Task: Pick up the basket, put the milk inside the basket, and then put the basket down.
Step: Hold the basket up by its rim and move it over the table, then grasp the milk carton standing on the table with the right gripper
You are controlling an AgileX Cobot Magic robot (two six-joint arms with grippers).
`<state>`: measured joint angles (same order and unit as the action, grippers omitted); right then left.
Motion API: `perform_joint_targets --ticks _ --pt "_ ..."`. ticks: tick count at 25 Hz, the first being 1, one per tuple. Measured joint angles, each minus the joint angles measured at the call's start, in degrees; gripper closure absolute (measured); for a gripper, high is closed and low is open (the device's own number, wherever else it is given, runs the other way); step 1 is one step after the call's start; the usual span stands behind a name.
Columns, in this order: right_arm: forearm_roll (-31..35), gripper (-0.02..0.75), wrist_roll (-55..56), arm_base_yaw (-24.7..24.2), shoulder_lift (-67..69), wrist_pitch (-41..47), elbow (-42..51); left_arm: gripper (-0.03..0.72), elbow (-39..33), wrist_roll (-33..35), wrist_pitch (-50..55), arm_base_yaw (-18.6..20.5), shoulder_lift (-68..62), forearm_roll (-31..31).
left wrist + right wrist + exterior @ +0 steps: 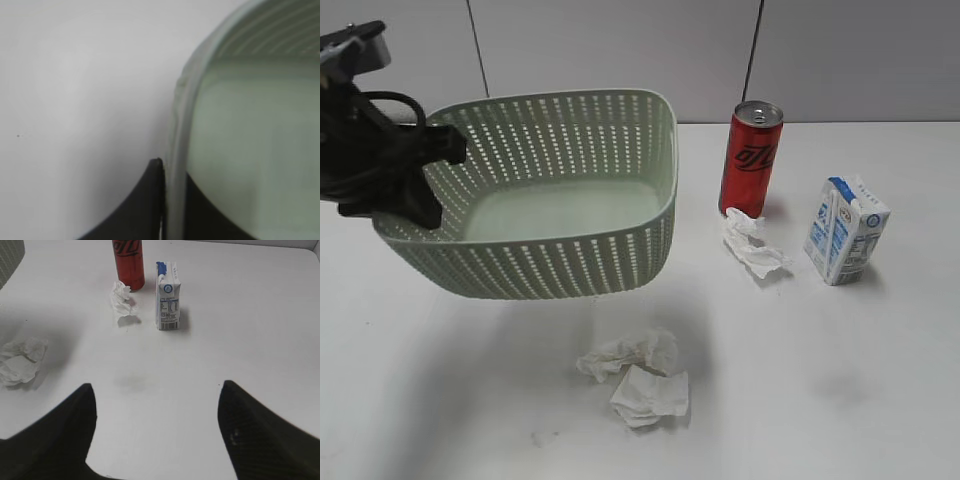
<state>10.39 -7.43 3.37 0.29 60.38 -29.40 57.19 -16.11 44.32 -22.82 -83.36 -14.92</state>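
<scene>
1. The left gripper [432, 180] was clamped on the left rim of the basket [570, 205], one finger outside the wall and one inside, holding it tilted and clear of the table [880, 400], with a shadow beneath it.
2. In the left wrist view the basket's rim [180, 130] ran up between the dark fingers [145, 200], pinched tight.
3. The right gripper [156, 427] hung wide apart and held nothing, over bare table well short of the milk [168, 296].
4. The milk [845, 230] stood upright at the right, apart from the red can [750, 158], with open surface in front and to its right.
5. One crumpled tissue [752, 243] lay at the can's base, between can and milk.
6. Two more tissues [635, 375] lay below the basket's near edge.
</scene>
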Motion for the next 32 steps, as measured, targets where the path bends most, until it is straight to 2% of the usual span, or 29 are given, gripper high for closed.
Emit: perform_joint_targets --ticks 9,14,20,28,32 --pt "0.69 0.167 1.1 0.0 19.71 2.86 -7.78 0.68 -2.82 -1.56 -1.42 -3.65 0.57 1.34" --pt "1.12 0.167 1.29 0.0 32.02 2.8 -12.87 0.68 0.75 -3.11 -1.05 -5.47 -5.21 2.88" --pt "6.62 0.167 -0.45 0.12 47.18 -2.42 -18.1 0.68 3.55 -5.76 -1.33 -5.93 -7.35 4.93" --pt "6.81 0.167 -2.28 0.12 71.01 -3.6 -29.62 0.68 3.55 -6.65 -1.39 -5.93 -7.39 7.03" --pt "4.61 0.167 -2.44 2.2 80.73 -4.63 -33.95 0.68 3.55 -6.66 -1.77 -6.16 -7.39 6.13"
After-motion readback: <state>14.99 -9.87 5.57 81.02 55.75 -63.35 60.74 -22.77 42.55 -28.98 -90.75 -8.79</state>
